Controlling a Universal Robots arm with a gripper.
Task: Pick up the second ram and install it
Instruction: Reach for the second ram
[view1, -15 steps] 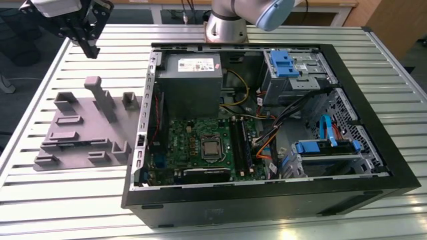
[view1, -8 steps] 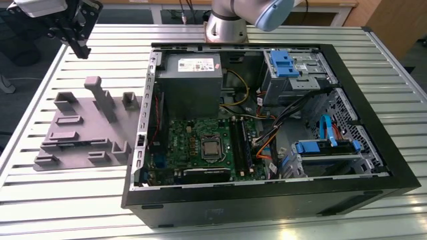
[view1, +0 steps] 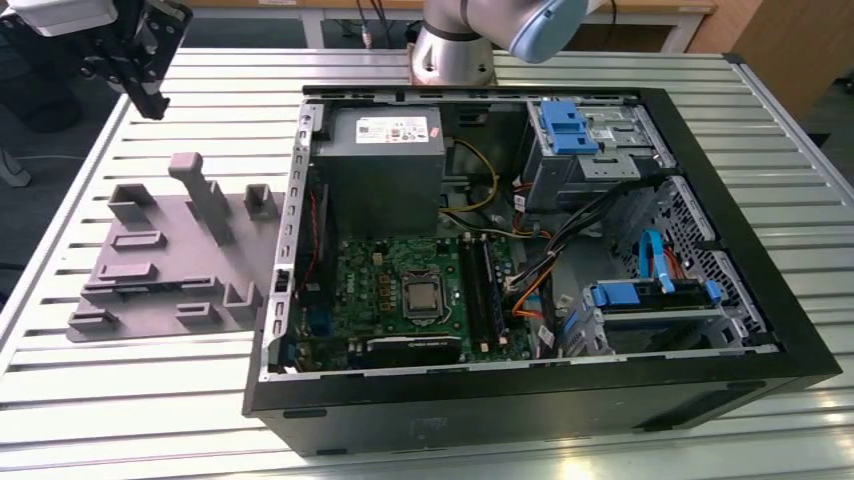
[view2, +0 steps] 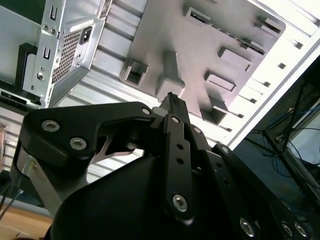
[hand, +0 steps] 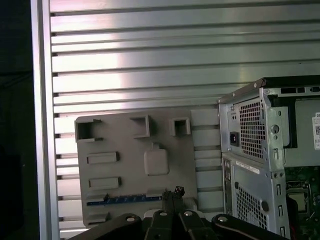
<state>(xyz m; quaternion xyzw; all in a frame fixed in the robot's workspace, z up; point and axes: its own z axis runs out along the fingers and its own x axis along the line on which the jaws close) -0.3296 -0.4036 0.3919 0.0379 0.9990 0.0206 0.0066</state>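
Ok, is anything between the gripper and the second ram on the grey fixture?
Nothing visible does. In the first wrist view the second ram lies uncovered along the edge of the grey fixture, and the gripper hangs in open air above the fixture.

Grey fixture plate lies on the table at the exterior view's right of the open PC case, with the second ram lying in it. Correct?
Not quite. In the exterior view the grey fixture plate lies at the left of the PC case, not the right. The rest holds: the first wrist view shows the second ram lying in the plate.
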